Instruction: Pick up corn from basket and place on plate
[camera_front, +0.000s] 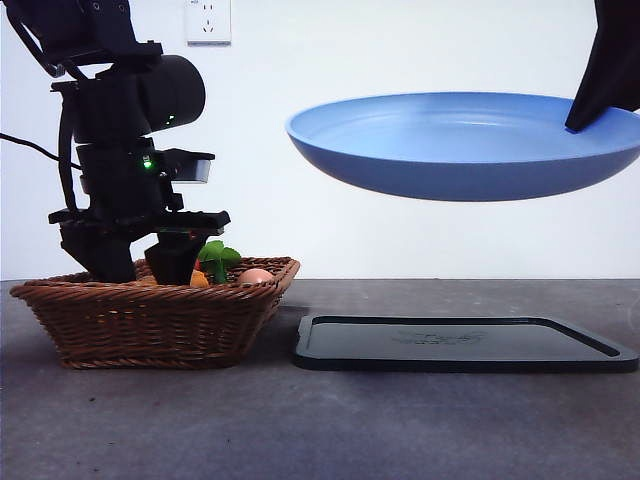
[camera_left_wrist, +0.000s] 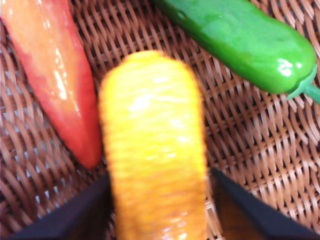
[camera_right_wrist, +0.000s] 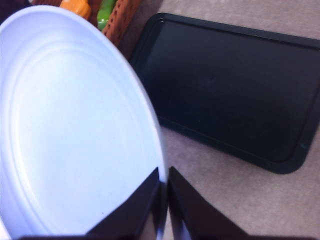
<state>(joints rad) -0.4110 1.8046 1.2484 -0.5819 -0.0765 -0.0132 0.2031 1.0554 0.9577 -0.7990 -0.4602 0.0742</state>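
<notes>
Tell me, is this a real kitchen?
Probably not: it looks like a robot test table. The corn in the wicker basket looks like a glossy toy, the wall is bare, and a tool holds the blue plate in mid-air.

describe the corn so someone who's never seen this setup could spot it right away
Start at the brown wicker basket on the table, where the left gripper reaches in. The corn lies on the weave between its two black jaws, beside a smooth red-orange carrot and a glossy green vegetable. It alone is yellow-orange and ridged with bumpy rows.
</notes>
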